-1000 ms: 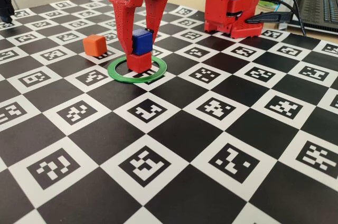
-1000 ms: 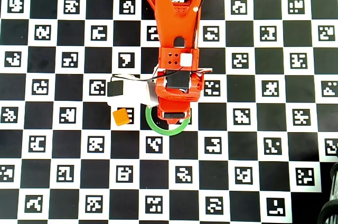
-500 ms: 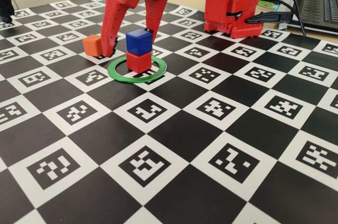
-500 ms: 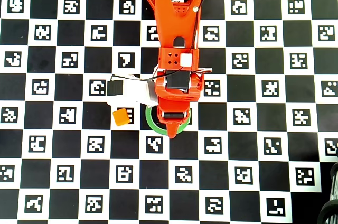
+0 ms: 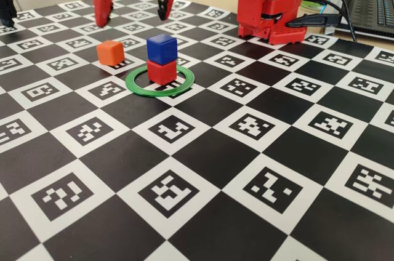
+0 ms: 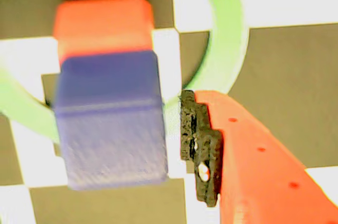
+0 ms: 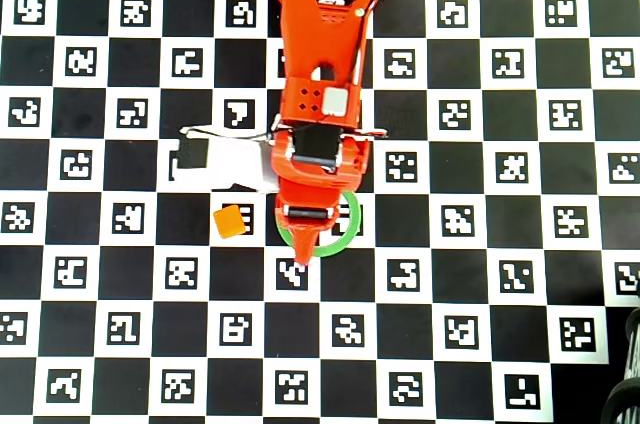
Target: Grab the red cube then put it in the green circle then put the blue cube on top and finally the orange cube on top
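Cubes of red and blue stand as a small tower inside the green circle (image 5: 160, 81) on the table (image 5: 258, 168), which is covered with a black and white checkered sheet printed with square markers. In the fixed view the red cube (image 5: 162, 71) sits on the table within the ring, a little toward its far side, and the blue cube (image 5: 162, 48) rests directly on top of it, turned slightly against the one below. The orange cube (image 5: 111, 52) lies alone on the table, to the left of the ring in this view, near it but not touching.

The hand (image 5: 132, 13) is raised above the table, behind the tower, with its two fingers spread wide apart and nothing between them. Only the lower parts of the fingers enter the fixed view from the top edge; their dark tips hang over the squares beyond the cubes.

In the wrist view the blue cube (image 6: 108, 115) fills the left part, blurred, with the red cube (image 6: 103, 26) seen past it and the green circle (image 6: 227, 39) curving around both. One red finger with a dark pad (image 6: 199, 147) is beside the blue cube, apart from it.

In the overhead view the arm (image 7: 320, 74) covers the tower; the orange cube (image 7: 230, 221) is seen left of the ring (image 7: 350, 229).

The red base of the robot (image 5: 268, 5) stands at the far edge of the table.
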